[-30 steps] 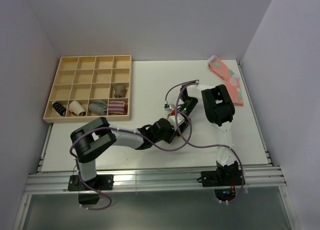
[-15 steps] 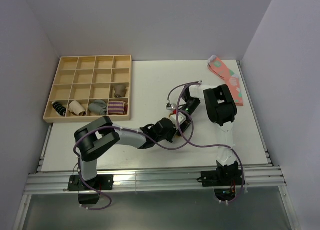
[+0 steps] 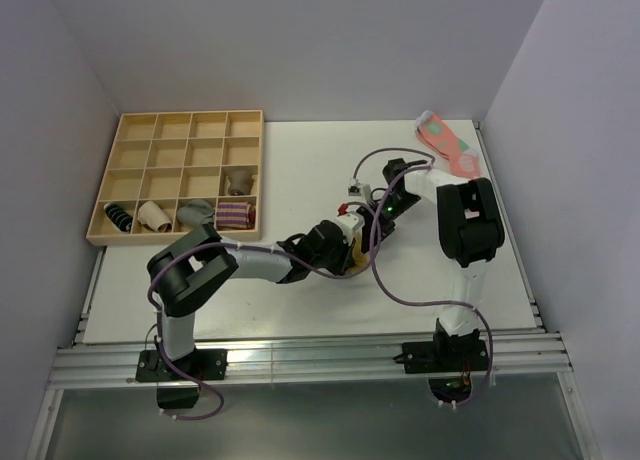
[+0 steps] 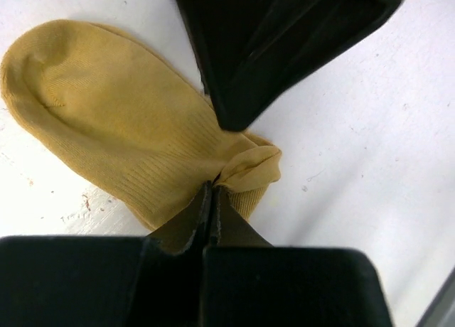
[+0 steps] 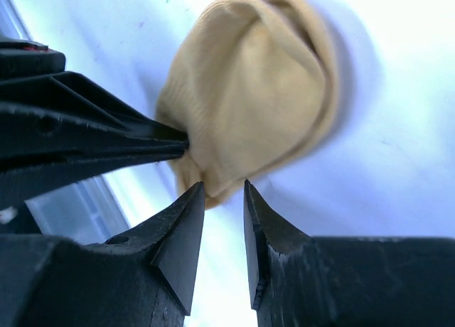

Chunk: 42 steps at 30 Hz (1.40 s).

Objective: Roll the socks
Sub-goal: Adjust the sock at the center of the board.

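Note:
The mustard-yellow sock [image 4: 121,131] lies flat on the white table, its cuff end bunched up. My left gripper [image 4: 213,190] is shut on that cuff edge. In the right wrist view the sock [image 5: 256,92] sits just beyond my right gripper [image 5: 222,188], whose jaws stand slightly apart with nothing between them. The left gripper's fingers [image 5: 106,138] pinch the sock from the left there. In the top view the sock [image 3: 357,253] peeks out at mid-table between the left gripper [image 3: 346,255] and the right gripper [image 3: 363,226].
A wooden compartment tray [image 3: 180,130] stands at the back left, with rolled grey and striped socks [image 3: 215,215] in its front rows. Pink spotted socks [image 3: 452,145] lie at the back right. The right arm's cable [image 3: 375,270] loops over the table's middle.
The right arm has swung its elbow out to the right and drawn its gripper back from the sock. The left gripper has stayed on the sock, which now shows in the top view.

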Each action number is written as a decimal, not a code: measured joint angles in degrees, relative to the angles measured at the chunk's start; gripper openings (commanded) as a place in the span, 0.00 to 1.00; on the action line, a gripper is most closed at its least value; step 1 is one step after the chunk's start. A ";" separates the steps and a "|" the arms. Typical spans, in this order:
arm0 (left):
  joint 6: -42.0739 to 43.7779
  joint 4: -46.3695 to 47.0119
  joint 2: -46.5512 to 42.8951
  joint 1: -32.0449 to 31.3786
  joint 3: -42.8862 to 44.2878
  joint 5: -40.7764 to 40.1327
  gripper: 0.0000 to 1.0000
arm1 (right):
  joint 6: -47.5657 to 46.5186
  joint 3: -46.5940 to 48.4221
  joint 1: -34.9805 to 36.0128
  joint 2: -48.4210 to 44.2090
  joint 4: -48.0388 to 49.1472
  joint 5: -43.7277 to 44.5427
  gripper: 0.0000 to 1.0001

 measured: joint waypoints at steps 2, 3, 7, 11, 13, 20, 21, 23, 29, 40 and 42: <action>-1.42 -1.36 0.26 0.92 0.81 1.99 0.00 | 0.28 -2.10 -0.70 -2.29 3.08 0.04 0.35; -2.16 -2.19 0.42 1.51 1.33 3.15 0.00 | 0.28 -3.13 -0.96 -3.45 4.07 0.02 0.35; -5.01 -4.92 1.25 4.02 3.21 8.72 0.00 | 0.24 -8.24 -1.31 -9.73 8.57 -0.22 0.34; -7.37 -7.34 2.23 6.86 4.79 14.60 0.00 | 0.00 -12.81 -1.31 -15.74 12.76 -0.79 0.34; -8.33 -8.39 2.75 8.15 5.46 17.20 0.00 | -0.48 -15.17 -1.31 -18.40 14.86 -1.09 0.34; -9.64 -13.38 5.20 11.04 9.35 24.26 0.00 | -5.20 -20.92 -1.29 -25.62 17.73 -0.98 0.34; -9.70 -14.16 5.62 11.32 9.97 25.09 0.00 | -5.99 -21.73 -1.29 -26.62 17.88 -0.59 0.34; -9.77 -16.09 6.47 11.85 11.50 26.56 0.00 | -7.52 -23.82 -0.57 -29.29 18.93 0.70 0.35; -9.44 -20.72 7.85 12.48 14.53 28.83 0.00 | -9.01 -32.15 6.47 -36.44 24.92 9.99 0.36; -9.55 -23.78 8.70 13.68 15.58 32.41 0.00 | -10.05 -37.77 14.08 -40.63 30.97 18.25 0.37; -9.66 -23.80 8.76 13.77 15.58 32.63 0.00 | -10.10 -39.32 15.47 -41.68 32.39 18.75 0.36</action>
